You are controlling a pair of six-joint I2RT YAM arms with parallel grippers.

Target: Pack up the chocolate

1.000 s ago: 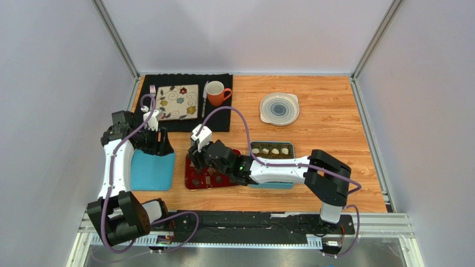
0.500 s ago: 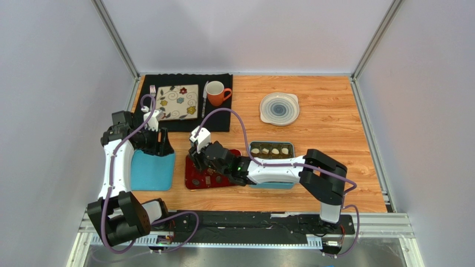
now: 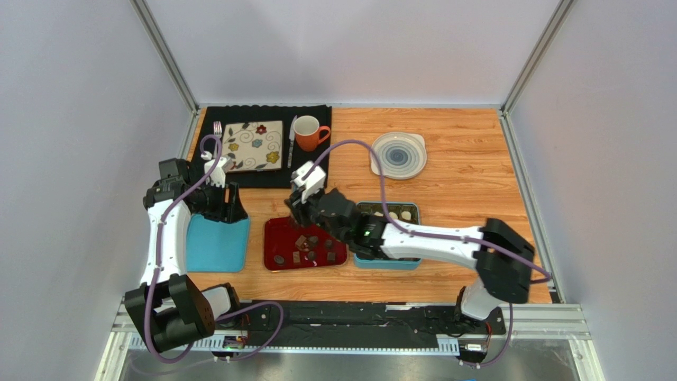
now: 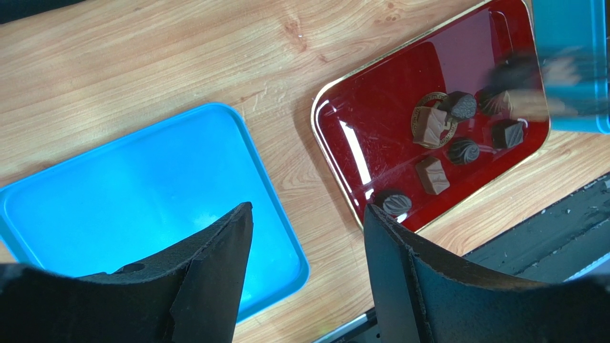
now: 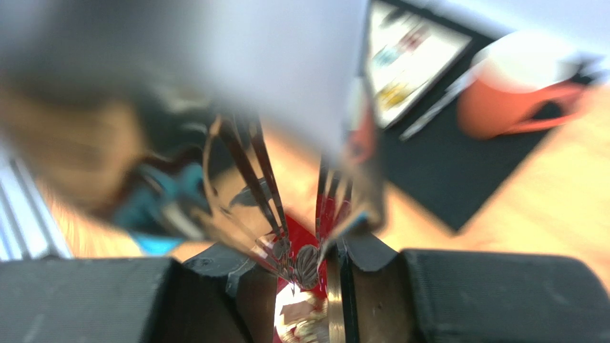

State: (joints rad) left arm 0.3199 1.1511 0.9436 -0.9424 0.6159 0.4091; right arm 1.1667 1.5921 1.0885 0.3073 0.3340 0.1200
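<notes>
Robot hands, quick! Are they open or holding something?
Left gripper: open, holding nothing.
Right gripper: closed on metal tongs.

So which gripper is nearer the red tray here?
Right. The right gripper hangs over the far edge of the red tray; the left gripper is beyond its left side, above the blue tray.

dark chocolate pieces (image 4: 432, 176), scattered on red tray (image 4: 458, 64)
</notes>
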